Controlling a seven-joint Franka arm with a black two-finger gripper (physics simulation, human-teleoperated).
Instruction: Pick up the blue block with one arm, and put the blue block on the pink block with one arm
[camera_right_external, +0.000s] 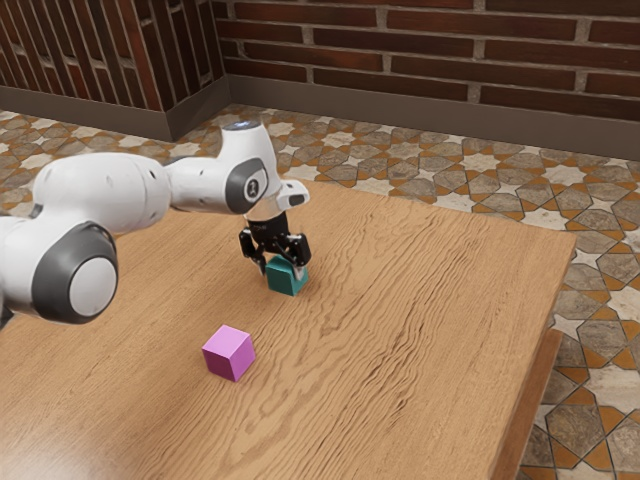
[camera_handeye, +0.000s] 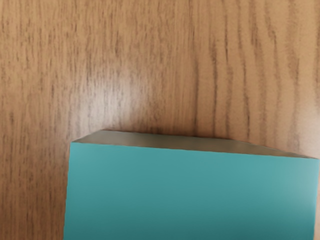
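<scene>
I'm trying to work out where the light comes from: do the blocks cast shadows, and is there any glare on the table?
Exterior view: soft, even light; the pink block and blue block cast only faint, short shadows on the table. Wrist view: a pale sheen on the wood just beyond the blue block, whose far side face is shaded grey.

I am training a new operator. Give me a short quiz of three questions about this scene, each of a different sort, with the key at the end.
1. True or false: the blue block already sits on the pink block.
2. Choose one: the end effector is right over A) the pink block, B) the blue block, C) neither block.
3. Fill in: in the exterior view, the block nearer the lower edge is the ____ block.
Key: 1 false, the blocks lie apart; 2 B; 3 pink.
</scene>
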